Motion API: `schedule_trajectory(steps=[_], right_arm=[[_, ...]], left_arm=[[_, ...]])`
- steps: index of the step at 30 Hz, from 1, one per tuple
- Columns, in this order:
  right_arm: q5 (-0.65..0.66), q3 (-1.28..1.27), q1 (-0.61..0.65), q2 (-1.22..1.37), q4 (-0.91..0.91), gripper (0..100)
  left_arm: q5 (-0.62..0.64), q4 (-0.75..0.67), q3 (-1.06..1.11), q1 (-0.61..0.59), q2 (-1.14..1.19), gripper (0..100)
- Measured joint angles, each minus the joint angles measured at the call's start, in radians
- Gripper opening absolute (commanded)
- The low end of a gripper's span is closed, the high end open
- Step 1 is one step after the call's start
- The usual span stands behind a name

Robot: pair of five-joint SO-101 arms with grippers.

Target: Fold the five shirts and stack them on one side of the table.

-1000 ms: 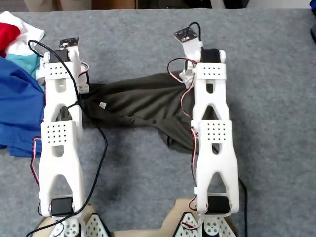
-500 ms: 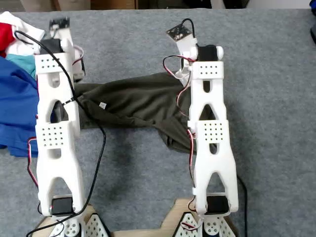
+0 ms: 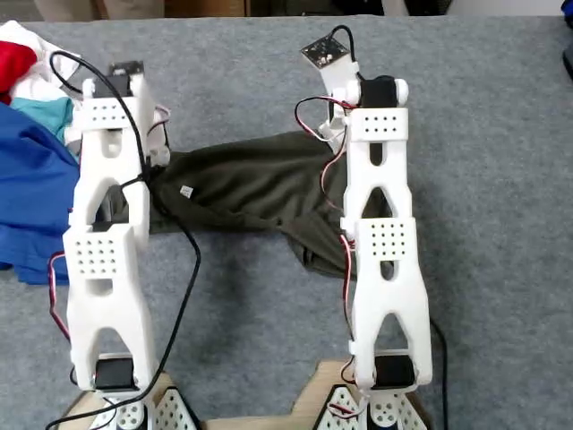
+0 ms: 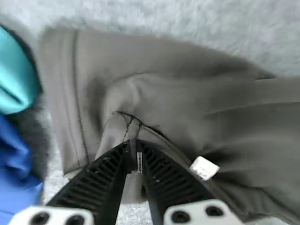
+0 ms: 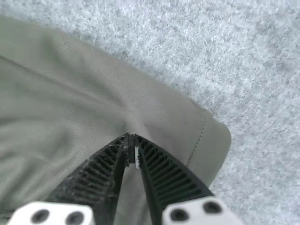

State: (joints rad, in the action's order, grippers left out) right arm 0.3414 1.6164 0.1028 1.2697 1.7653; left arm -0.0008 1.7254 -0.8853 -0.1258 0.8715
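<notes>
An olive-green shirt (image 3: 260,193) lies crumpled across the grey table between the two arms, a white tag (image 3: 186,190) showing near its left end. My left gripper (image 4: 135,149) is shut on a pinch of the olive shirt (image 4: 187,117) beside the collar and tag (image 4: 204,167). My right gripper (image 5: 131,143) is shut on a fold of the same shirt (image 5: 61,117) close to its hemmed edge. In the high view the left arm (image 3: 106,179) stands over the shirt's left end and the right arm (image 3: 376,179) over its right end.
A pile of other shirts lies at the table's left edge: blue (image 3: 31,206), teal (image 3: 45,112), red (image 3: 13,63) and white (image 3: 40,76). Teal cloth (image 4: 16,79) and blue cloth (image 4: 16,159) lie right beside the left gripper. Bare grey table (image 3: 501,179) stretches to the right.
The left arm rose a little and shifted slightly. The right arm shifted only slightly. Both stay shut on the olive shirt.
</notes>
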Motion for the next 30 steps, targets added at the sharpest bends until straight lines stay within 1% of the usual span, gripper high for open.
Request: schedule_trajectory(steps=[5, 10, 14, 20, 27, 30], right_arm=[[0.0, 0.0, 0.0, 0.003, 0.0, 0.6], [0.0, 0.0, 0.0, 0.003, 0.0, 0.6], [0.0, 0.0, 0.0, 0.003, -0.002, 0.6], [0.0, 0.0, 0.0, 0.003, -0.006, 0.6], [0.0, 0.0, 0.0, 0.003, -0.006, 0.6], [0.0, 0.0, 0.0, 0.003, -0.006, 0.6]], left_arm=[[0.0, 0.015, 0.009, 0.0, 0.041, 2], [0.0, 0.018, 0.068, -0.014, 0.043, 2], [-0.005, 0.018, 0.147, -0.048, -0.017, 2], [-0.075, 0.02, 0.367, -0.049, -0.19, 2], [-0.106, 0.02, 0.644, -0.049, -0.37, 2], [-0.112, 0.02, 0.71, -0.049, -0.423, 2]])
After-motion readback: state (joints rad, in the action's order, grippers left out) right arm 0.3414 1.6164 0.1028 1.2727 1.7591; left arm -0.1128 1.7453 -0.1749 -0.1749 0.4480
